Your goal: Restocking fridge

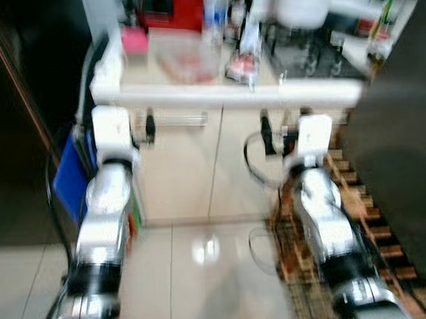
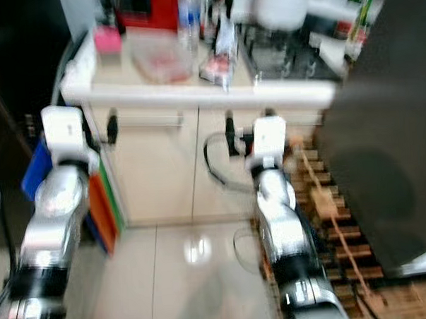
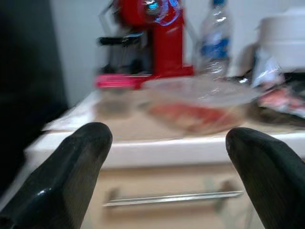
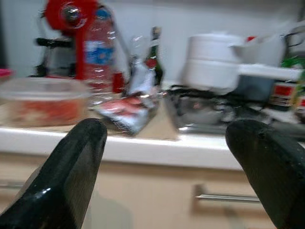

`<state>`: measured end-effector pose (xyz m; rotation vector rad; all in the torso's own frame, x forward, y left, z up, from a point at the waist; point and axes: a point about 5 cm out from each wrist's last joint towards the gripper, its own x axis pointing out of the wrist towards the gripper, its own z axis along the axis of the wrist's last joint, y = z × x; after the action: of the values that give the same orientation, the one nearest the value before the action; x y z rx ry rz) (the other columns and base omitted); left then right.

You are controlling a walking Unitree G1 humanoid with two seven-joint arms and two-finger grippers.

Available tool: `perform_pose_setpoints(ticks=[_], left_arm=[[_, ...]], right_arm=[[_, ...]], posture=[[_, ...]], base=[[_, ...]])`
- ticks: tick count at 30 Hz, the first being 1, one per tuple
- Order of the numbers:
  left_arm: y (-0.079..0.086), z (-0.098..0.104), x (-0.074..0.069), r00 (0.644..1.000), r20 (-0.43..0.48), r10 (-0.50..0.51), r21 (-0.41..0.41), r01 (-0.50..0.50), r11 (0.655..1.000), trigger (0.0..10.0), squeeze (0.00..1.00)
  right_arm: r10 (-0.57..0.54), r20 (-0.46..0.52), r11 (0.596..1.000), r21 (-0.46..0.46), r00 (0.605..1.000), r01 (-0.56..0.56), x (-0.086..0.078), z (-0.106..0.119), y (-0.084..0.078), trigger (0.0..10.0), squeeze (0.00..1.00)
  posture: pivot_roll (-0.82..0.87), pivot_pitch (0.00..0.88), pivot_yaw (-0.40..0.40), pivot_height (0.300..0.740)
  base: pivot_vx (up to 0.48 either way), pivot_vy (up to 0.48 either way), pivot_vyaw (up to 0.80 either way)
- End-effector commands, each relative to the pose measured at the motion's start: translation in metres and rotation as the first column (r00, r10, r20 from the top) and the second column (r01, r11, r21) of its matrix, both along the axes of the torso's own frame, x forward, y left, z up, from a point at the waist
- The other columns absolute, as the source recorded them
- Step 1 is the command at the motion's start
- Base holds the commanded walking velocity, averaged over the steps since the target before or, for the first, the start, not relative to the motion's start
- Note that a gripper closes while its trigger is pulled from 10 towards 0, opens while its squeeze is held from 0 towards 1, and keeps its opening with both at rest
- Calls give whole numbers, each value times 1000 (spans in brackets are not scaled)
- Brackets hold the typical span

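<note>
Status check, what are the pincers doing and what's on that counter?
Left pincer and right pincer open, empty, short of the counter. Clear food container, water bottle, snack packet untouched on top. Nothing between pincers and counter.

Open air between both raised hands and the cream bench point(image 1: 224, 95) edge. Front strip of benchtop bare. Behind it, crowded: clear lidded plastic container with red contents point(image 3: 200, 102) at the left, crumpled foil packet point(image 4: 126, 112) beside it, clear water bottle with blue label point(image 3: 215, 43) and red appliance point(image 3: 152, 38) further back. White lidded pot point(image 4: 214, 59) on the dark hob point(image 4: 219, 112) at the right. Large dark door panel point(image 1: 396, 137) closing off the right side. Left hand point(image 3: 169, 157) fingers spread wide; right hand point(image 4: 167, 157) likewise.
</note>
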<state>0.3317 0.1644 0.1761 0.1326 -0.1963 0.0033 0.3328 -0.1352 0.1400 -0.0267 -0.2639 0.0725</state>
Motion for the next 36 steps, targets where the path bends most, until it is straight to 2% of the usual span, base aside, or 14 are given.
perform_pose_setpoints(ticks=[1,9,12,15,19,22,23,27,30,36], left_arm=[[-5,4,1,1000,5,-16,18,16,1000,10000,0],[-5,12,2,999,30,-20,-9,21,1000,10000,0],[0,18,-2,998,64,0,-40,2,999,10000,0],[4,19,-3,997,75,26,-34,-23,999,10000,0],[11,18,-4,994,73,84,-26,-82,996,10000,0],[18,16,-7,988,65,140,-44,-137,990,10000,0],[20,15,-9,986,62,156,-39,-153,987,10000,0],[20,15,-11,985,63,161,-36,-159,987,10000,0],[22,23,-15,975,83,205,-44,-202,978,10000,0],[21,32,-15,979,89,183,-15,-182,983,10000,0]], right_arm=[[-15,3,1000,0,1000,15,2,1,-3,10000,0],[-12,25,1000,-7,1000,12,0,4,-1,10000,0],[-10,31,1000,-16,999,10,-4,3,-1,10000,0],[-11,27,1000,-21,1000,11,-5,2,-3,10000,0],[-5,103,999,-36,995,8,-6,21,-5,10000,0],[-9,141,999,-30,990,13,-8,33,-6,10000,0],[1,177,1000,-31,984,5,-12,44,-5,10000,0],[14,200,999,-40,980,-6,-15,50,-5,10000,0],[7,200,1000,-12,980,-5,-16,56,-7,10000,0],[-2,190,1000,13,982,-1,-19,61,-6,10000,0]], posture=[[114,0,-69,740],[108,0,-63,740],[108,0,-60,740],[110,0,-66,740],[114,0,-68,740],[112,0,-75,740],[111,0,-75,740],[107,0,-74,740],[106,0,-69,740],[107,0,-64,740]], base=[[461,0,0],[465,0,0],[461,0,0],[464,0,0],[446,0,0],[0,0,0],[0,0,0],[0,0,0],[0,0,0],[0,0,0]])
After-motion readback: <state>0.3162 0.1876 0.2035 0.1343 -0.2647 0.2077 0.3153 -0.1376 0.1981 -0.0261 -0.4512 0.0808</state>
